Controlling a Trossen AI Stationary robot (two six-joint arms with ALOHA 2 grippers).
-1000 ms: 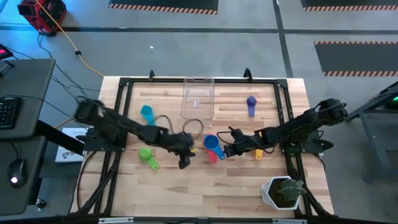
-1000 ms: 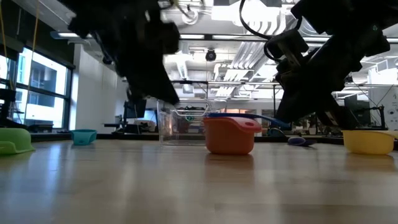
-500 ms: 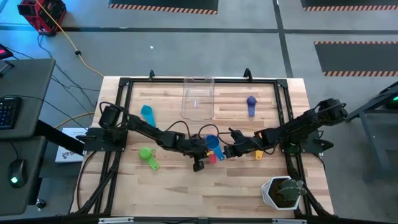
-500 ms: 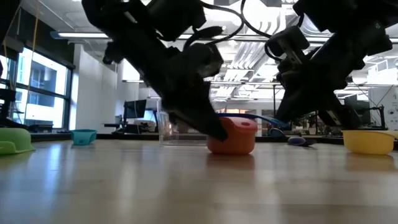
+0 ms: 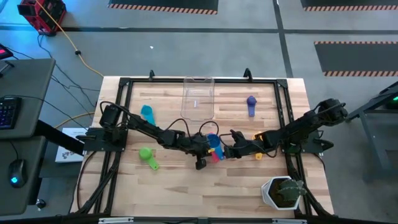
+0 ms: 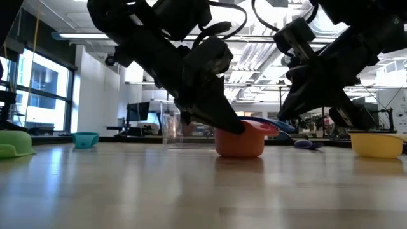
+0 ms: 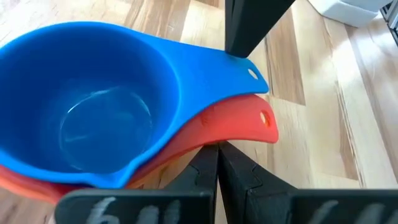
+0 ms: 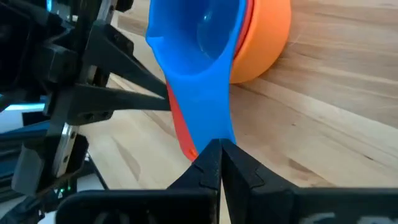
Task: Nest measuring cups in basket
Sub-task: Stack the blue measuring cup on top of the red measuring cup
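Mid-table, left gripper (image 5: 200,163) and right gripper (image 5: 226,153), both closed empty, flank stacked blue cup (image 5: 213,142).

At the centre of the wooden table (image 6: 191,191) sits an orange cup (image 6: 240,141) with a blue cup (image 6: 270,123) nested in it. The left gripper (image 6: 219,121) presses against it from 10 o'clock; the right gripper (image 6: 294,114) reaches in from 2 o'clock. A clear basket (image 6: 178,127) stands behind. A green cup (image 6: 14,142) and light blue cup (image 6: 84,139) lie toward 9 o'clock, a yellow cup (image 6: 376,144) toward 3 o'clock.
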